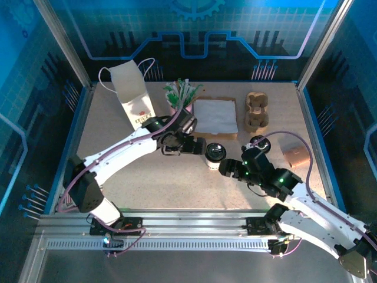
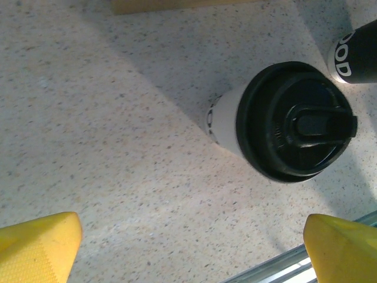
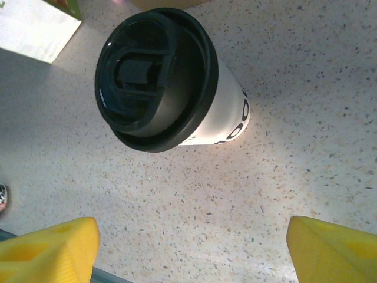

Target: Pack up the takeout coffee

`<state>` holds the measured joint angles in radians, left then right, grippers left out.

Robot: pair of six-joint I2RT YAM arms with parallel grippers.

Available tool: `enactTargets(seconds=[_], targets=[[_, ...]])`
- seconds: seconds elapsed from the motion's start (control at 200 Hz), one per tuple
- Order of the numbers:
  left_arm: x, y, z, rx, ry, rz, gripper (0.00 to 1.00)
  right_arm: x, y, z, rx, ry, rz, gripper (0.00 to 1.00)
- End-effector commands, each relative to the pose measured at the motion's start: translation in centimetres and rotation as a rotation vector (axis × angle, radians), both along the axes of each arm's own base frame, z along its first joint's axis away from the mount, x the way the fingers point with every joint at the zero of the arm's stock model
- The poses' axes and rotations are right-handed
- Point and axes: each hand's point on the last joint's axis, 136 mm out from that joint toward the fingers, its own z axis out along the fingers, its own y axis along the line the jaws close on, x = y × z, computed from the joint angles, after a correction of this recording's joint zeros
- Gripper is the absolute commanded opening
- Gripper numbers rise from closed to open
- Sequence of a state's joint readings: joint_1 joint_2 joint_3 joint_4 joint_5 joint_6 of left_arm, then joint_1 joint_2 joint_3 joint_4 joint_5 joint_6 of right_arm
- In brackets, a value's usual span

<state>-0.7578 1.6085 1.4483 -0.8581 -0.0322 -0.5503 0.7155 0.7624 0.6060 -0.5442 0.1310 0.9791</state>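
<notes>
Overhead, the coffee cup (image 1: pixel 215 154) stands on the speckled table (image 1: pixel 147 183) near the middle, its black lid (image 1: pixel 215 151) pressed on. The left hand (image 1: pixel 199 147) sits just beside the cup on its left, and the right hand (image 1: pixel 227 167) just beside it at the near right, so the cup lies between the two. Neither hand touches it. Toward the back of the table are a white paper bag (image 1: pixel 132 88), a pink cup of sachets (image 1: pixel 182 97), a white napkin (image 1: pixel 215 116) and a brown cup carrier (image 1: pixel 256 110).

From the left wrist, the cup (image 2: pixel 227 118) and its lid (image 2: pixel 297 121) sit at the upper right, resting on the table (image 2: pixel 118 147). The left hand (image 2: pixel 188 253) has its yellow fingers (image 2: pixel 38 247) spread wide apart at the bottom corners, with nothing between them. A black object with white lettering (image 2: pixel 356 56) shows at the top right edge.

From the right wrist, the lidded cup (image 3: pixel 232 112) is at the upper left, lid (image 3: pixel 153 76) facing the camera, dark lettering on its white side. The right hand (image 3: pixel 191 253) is likewise spread, its yellow fingers (image 3: pixel 336 247) wide apart and empty, well short of the cup. A corner of the white bag (image 3: pixel 35 26) shows at the top left.
</notes>
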Motion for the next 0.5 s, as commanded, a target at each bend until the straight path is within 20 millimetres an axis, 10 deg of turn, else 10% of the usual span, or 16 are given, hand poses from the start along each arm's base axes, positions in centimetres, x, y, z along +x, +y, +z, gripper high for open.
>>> enactTargets(seconds=[0.0,0.495], targets=[[0.2,-1.5,-0.3,0.013,0.027,-0.021,0.98,1.3,0.9,1.2,0.119,-0.047,-0.087,0.82],[1.4,-3.1,-3.7,0.085,0.089,-0.043,0.97,1.8,0.5,-1.6,0.174,0.001,-0.205,0.8]])
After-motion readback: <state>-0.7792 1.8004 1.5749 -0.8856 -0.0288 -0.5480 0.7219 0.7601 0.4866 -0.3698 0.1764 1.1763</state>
